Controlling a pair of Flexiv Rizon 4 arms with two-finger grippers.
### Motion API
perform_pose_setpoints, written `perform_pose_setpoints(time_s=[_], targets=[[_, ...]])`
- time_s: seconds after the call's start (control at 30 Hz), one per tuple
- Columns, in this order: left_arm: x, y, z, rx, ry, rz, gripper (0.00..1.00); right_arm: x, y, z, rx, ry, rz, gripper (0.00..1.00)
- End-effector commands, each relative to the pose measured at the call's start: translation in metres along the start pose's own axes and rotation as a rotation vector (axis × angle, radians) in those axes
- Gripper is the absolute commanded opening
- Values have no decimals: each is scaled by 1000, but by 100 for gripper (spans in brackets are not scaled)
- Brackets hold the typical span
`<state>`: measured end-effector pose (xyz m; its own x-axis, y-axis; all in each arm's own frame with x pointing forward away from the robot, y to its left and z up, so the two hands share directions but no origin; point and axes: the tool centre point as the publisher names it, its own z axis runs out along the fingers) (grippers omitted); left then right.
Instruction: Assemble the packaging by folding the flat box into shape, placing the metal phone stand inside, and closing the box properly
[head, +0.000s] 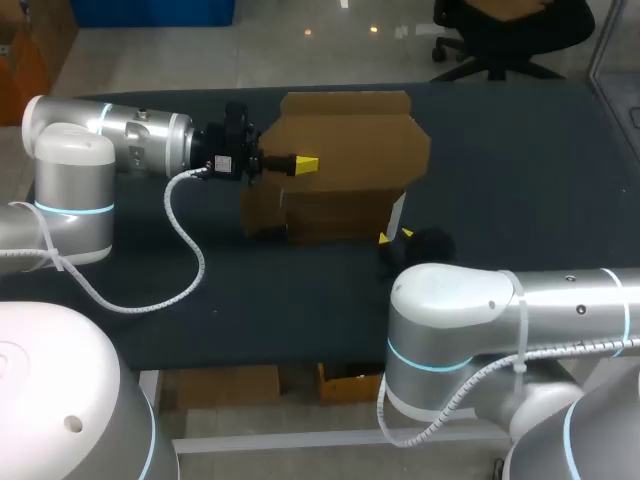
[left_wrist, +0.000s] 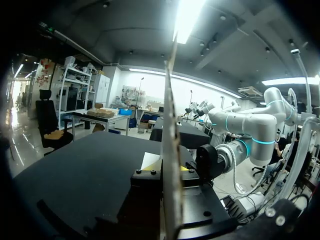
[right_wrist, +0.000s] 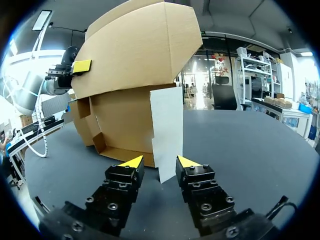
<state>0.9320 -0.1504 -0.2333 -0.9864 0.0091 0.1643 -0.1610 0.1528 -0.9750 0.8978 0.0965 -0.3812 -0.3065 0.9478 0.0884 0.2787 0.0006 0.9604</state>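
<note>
The brown cardboard box (head: 340, 170) stands part-folded in the middle of the dark table, its wide lid flap (right_wrist: 135, 50) raised over the body. My left gripper (head: 305, 162) is shut on that flap's left edge. In the left wrist view the flap (left_wrist: 170, 125) runs edge-on between the fingers of the left gripper (left_wrist: 172, 172). A white upright panel (right_wrist: 167, 125) stands at the box's near right corner. My right gripper (right_wrist: 160, 161) is open just in front of it, a yellow tip on each side, not touching. In the head view the right gripper (head: 395, 236) sits low by that corner.
The dark table (head: 520, 180) stretches out to the right of the box and in front of it. A white cable (head: 185, 240) loops from the left arm down onto the table at the left.
</note>
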Motion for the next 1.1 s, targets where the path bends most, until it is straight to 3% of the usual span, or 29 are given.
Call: perform_pose_setpoints(time_s=[0.03, 0.57, 1.1], targets=[[-2, 4, 1, -1, 3, -1, 0, -4, -4, -16, -7, 20, -6, 39], [-2, 4, 1, -1, 3, -1, 0, -27, -10, -50, 24, 141, -92, 40], [-2, 4, 1, -1, 3, -1, 0, -34, -13, -59, 16, 398, -218, 40]])
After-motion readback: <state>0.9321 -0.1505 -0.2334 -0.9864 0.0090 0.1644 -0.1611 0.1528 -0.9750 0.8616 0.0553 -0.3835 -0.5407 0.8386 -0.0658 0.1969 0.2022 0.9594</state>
